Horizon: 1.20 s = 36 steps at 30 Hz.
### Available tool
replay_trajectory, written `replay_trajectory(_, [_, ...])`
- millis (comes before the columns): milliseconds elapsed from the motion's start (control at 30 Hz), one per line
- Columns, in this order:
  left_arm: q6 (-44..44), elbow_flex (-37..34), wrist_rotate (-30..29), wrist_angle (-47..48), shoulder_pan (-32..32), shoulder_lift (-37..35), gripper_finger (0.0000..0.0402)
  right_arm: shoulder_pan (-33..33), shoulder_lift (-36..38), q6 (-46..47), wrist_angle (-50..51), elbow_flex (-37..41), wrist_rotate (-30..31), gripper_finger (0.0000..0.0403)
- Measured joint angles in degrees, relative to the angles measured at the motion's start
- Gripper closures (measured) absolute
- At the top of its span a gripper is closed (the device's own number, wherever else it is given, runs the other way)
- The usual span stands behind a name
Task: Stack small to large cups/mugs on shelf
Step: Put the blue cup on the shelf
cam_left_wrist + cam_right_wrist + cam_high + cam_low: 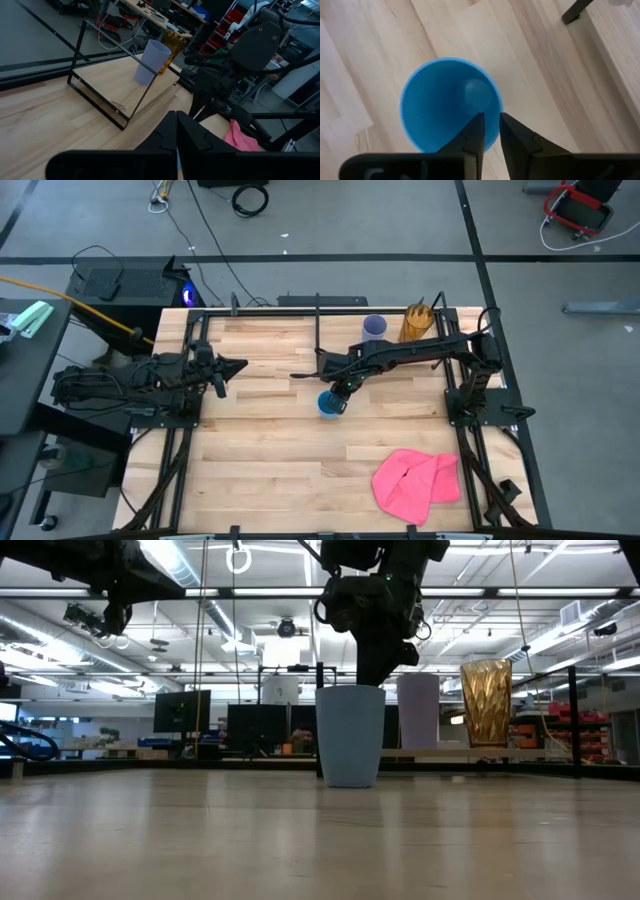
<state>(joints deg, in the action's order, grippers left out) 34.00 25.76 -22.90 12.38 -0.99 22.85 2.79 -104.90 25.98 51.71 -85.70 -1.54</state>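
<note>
Three cups stand upright, and your right gripper [491,131] is poised at the nearest of them: its fingers straddle the rim of the blue cup [328,404], one inside, one outside, directly below the wrist on the open wooden platform [270,470]. The lift has not begun. Beyond that gripper, at the back edge, wait one amber cup [416,323], tallest, and one lavender cup [374,328] just beside it. Your left gripper [176,145] is closed on nothing, parked well apart. One pink cloth [418,482] lies in front of the right gripper.
</note>
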Motion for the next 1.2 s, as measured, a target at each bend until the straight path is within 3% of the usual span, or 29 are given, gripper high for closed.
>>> replay_trajectory(300, [0.1,0.0,0.0,0.0,0.0,0.01,0.0372,-0.34,0.07,1.08,-1.86,4.8,-0.02,0.0337])
replay_trajectory(733, [-0.1,0.0,0.0,0.0,0.0,0.0,0.0392,-0.68,0.07,1.5,-4.52,5.02,-0.58,0.0339])
replay_trajectory(933, [-0.13,0.0,-0.02,0.0,0.0,0.0,0.0375,-0.7,0.07,1.5,-5.93,5.02,-0.72,0.0367])
replay_trajectory(1067, [-0.12,0.0,-0.02,0.0,0.01,0.01,0.0384,-0.7,0.07,1.5,-6.29,4.97,-0.74,0.0393])
replay_trajectory(1200, [-0.11,0.0,-0.02,0.02,0.02,0.0,0.0394,-0.68,0.07,1.5,-6.31,4.97,-0.72,0.0392])
